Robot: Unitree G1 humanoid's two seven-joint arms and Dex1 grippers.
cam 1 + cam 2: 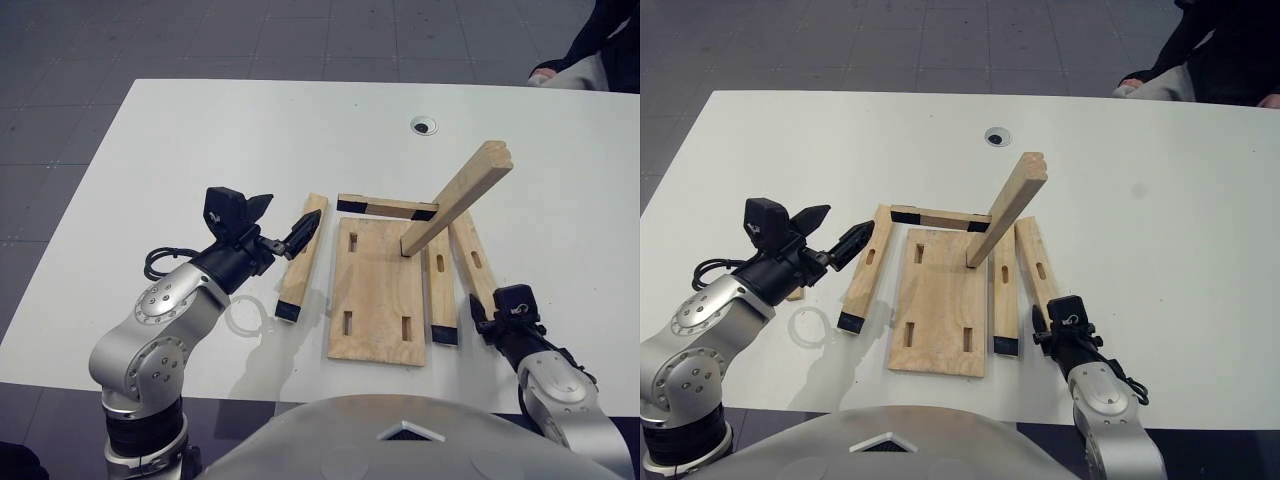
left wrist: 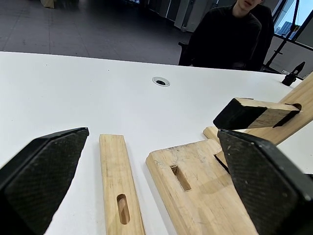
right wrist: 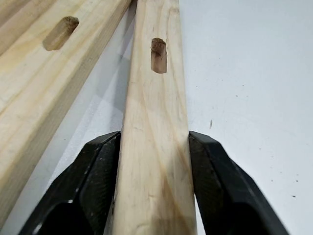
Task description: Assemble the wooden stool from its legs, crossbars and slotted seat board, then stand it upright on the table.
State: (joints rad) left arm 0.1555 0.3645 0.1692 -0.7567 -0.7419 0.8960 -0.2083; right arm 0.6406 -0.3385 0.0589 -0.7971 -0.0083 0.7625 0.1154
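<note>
Pale flat wooden seat board (image 1: 377,293), four slots, lay mid-table; one square-cut leg (image 1: 458,197) stood tilted in a far slot; right gripper (image 3: 154,156) clamped the smooth slotted outermost leg (image 3: 156,83) right of the board, near end cut off; left gripper (image 1: 284,220) gaped empty above a black-tipped leg (image 1: 300,258).

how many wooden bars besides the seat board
6: left bar beside the seat board; far bar along its far edge; standing bar tilted in a slot; inner right bar and outer right bar, the latter in the right end effector. One more is mostly hidden under the left arm.
</note>
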